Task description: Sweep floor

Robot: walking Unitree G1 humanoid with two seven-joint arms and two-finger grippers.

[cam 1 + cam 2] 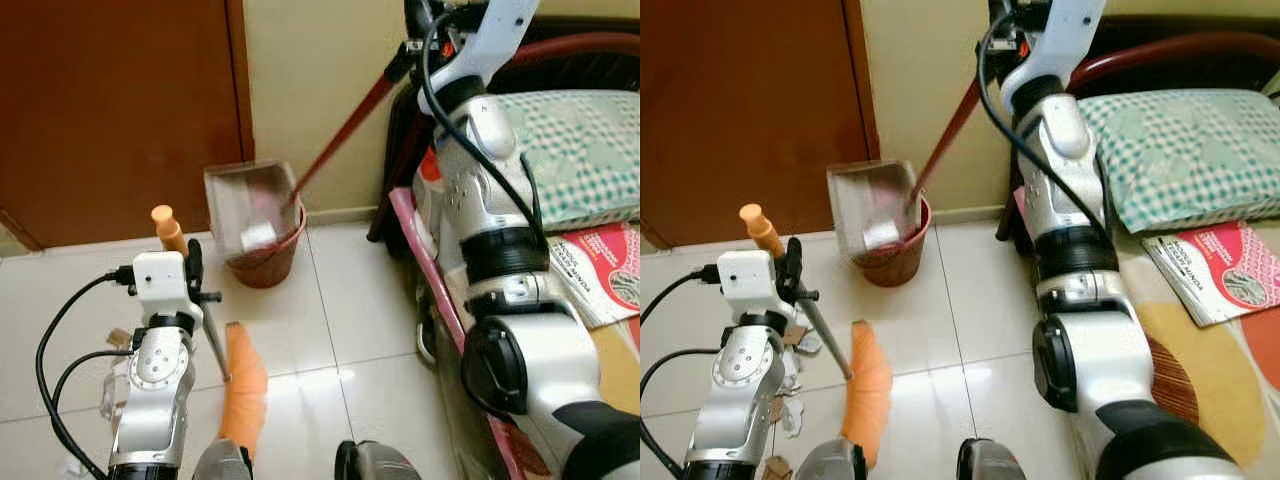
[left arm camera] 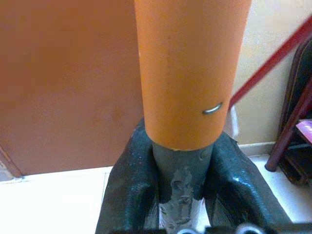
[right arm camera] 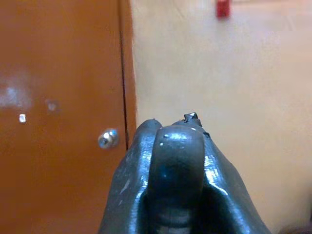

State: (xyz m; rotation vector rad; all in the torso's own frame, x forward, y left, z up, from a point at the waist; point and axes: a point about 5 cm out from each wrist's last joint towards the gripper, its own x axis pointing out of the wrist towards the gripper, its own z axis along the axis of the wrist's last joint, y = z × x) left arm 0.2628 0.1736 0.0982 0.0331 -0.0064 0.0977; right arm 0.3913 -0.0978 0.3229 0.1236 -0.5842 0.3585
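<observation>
My left gripper is shut on a broom's grey shaft just below its orange grip; black fingers press on both sides of it. The orange broom head rests on the white tiles near my feet. My right gripper is raised high by the wall, shut on the top of a long red handle. That handle slants down to a grey dustpan, which is tipped over a reddish-brown bin by the wall. The right wrist view has the fingers closed around a dark rod end.
A brown door stands behind the bin on the left. A bed with a pink frame edge, a green checked pillow and a red magazine lines the right side. White paper scraps lie on the floor beside my left arm.
</observation>
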